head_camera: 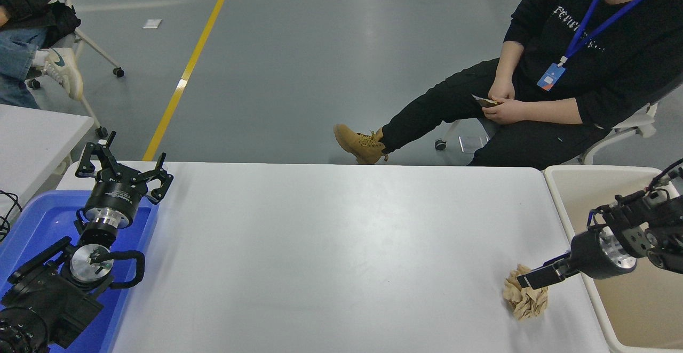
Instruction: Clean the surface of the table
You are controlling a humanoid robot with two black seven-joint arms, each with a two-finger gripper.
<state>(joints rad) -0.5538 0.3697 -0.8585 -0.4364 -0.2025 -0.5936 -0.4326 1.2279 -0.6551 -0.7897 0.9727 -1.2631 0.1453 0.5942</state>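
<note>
Where glossy tabletop (331, 246) gleams, crumpled tan paper (525, 299).

Two counters: one wide white counter (320, 246) and one smaller white counter (32, 139) cut off at the left edge. One crumpled ball of tan paper (525, 301) on the wide counter. Two bins: one blue bin (32, 219) at the left, one beige bin (635, 299) at the right. Two black robot arms, each with one gripper: the left gripper (120, 167) over the blue bin, the right gripper (531, 280) at the paper ball. Two people in part: one seated person (560, 75) at the far right, one person (26, 22) at the far left. One tan boot (360, 145), one white sneaker (63, 70), one blue lanyard with one badge (550, 77), one yellow line (187, 70) on the grey floor
</note>
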